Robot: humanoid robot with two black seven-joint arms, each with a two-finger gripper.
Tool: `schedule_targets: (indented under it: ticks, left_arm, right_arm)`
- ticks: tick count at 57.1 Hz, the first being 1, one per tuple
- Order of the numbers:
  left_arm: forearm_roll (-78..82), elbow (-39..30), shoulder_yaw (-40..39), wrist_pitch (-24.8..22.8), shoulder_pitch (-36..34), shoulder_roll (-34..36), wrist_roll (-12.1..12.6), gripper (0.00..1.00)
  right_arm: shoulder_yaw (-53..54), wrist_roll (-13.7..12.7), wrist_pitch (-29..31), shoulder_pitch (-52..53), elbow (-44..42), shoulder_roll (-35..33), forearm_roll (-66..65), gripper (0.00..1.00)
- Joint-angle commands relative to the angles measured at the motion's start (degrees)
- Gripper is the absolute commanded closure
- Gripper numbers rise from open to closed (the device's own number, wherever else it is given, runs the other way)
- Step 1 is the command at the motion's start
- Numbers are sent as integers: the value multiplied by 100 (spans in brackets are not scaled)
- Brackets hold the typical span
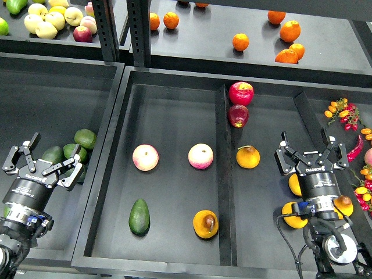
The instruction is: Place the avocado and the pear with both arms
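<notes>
A dark green avocado lies at the front left of the middle tray's left compartment. To its right in the same compartment rests the pear, yellow-orange with a dark brown blotch. My left gripper hangs open and empty over the left bin, well left of the avocado. Over the tray's right compartment, right of the pear, my right gripper is open with nothing between its fingers.
Two pink-yellow apples sit behind the avocado and pear. Red apples and a yellow-orange fruit lie beyond the divider. Spare avocados lie in the left bin. More yellow-orange fruits lie under my right arm. Oranges fill the back shelf.
</notes>
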Motion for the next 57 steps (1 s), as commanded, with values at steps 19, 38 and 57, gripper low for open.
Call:
schedule_targets:
  ticks: [19,38,57]
  left_arm:
    - [8,5,-59,0,9,0,-15,0]
    - [17,23,-24,0,9,0,-23,0]
    - [8,32,-6,0,9,0,-23,0]
  right_arm:
    - [62,-9,0,7,0,0,0,1]
    - [18,-9,0,7,0,0,0,1]
    - [-17,0,0,34,9,0,9,1]
